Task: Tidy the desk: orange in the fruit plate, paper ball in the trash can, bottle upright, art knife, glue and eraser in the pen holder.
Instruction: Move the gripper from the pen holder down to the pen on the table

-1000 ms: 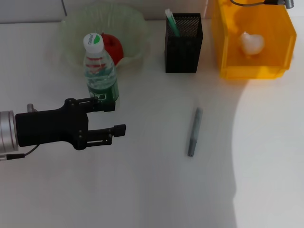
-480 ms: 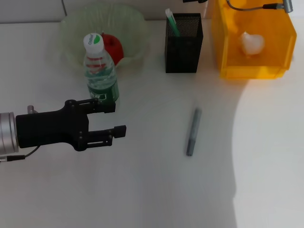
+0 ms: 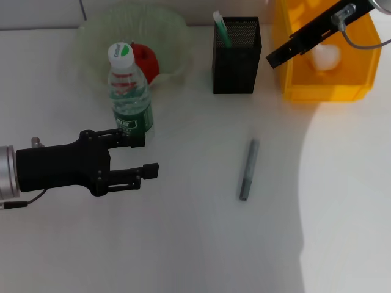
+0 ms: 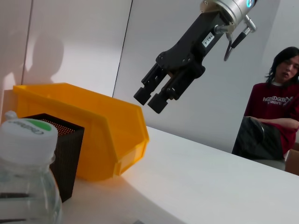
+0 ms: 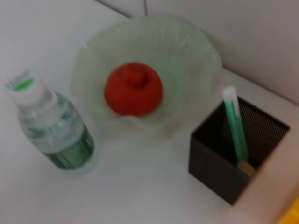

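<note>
The bottle (image 3: 129, 91) stands upright with its white cap (image 4: 25, 136) on. The orange (image 3: 145, 60) lies in the pale green fruit plate (image 3: 171, 27). The paper ball (image 3: 324, 56) lies in the yellow-orange trash can (image 3: 293, 73). The black mesh pen holder (image 3: 236, 64) holds a green glue stick (image 5: 236, 128) and a small tan eraser (image 5: 246, 168). The grey art knife (image 3: 248, 170) lies on the table. My left gripper (image 3: 146, 154) is open and empty, just in front of the bottle. My right gripper (image 3: 278, 58) hangs open in the air between pen holder and trash can, also in the left wrist view (image 4: 150, 99).
A person in a red shirt (image 4: 275, 116) sits beyond the table's far side. A shadow edge crosses the table on the right. The pen holder (image 4: 65, 154) and trash can (image 4: 103, 135) stand side by side at the back.
My right arm has swung into the head view from the top right, now reaching over the trash can toward the pen holder. My left gripper has drawn back slightly from the bottle.
</note>
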Controlling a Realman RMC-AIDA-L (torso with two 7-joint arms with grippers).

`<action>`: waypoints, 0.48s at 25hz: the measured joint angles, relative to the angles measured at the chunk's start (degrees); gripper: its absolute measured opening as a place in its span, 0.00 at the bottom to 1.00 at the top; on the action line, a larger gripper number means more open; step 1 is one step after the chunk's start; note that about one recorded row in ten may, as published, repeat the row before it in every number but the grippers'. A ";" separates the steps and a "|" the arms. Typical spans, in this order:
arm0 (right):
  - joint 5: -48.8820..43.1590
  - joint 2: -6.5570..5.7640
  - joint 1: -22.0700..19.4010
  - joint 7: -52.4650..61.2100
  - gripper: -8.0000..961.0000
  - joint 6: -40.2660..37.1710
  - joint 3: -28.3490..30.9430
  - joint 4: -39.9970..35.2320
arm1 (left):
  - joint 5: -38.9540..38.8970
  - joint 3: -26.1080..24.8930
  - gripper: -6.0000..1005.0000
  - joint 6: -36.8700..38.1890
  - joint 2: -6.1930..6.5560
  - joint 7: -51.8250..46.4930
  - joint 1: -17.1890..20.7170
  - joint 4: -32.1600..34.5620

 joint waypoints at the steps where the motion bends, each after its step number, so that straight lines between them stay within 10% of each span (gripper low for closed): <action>1: -1.60 0.48 -0.20 0.47 0.62 -0.31 -0.26 -0.26 | 0.00 0.00 0.72 0.00 0.00 0.00 0.00 0.00; 12: -3.09 1.59 -3.97 6.06 0.71 4.01 -9.55 0.58 | 0.20 0.40 0.72 0.24 0.26 -0.50 -0.54 0.43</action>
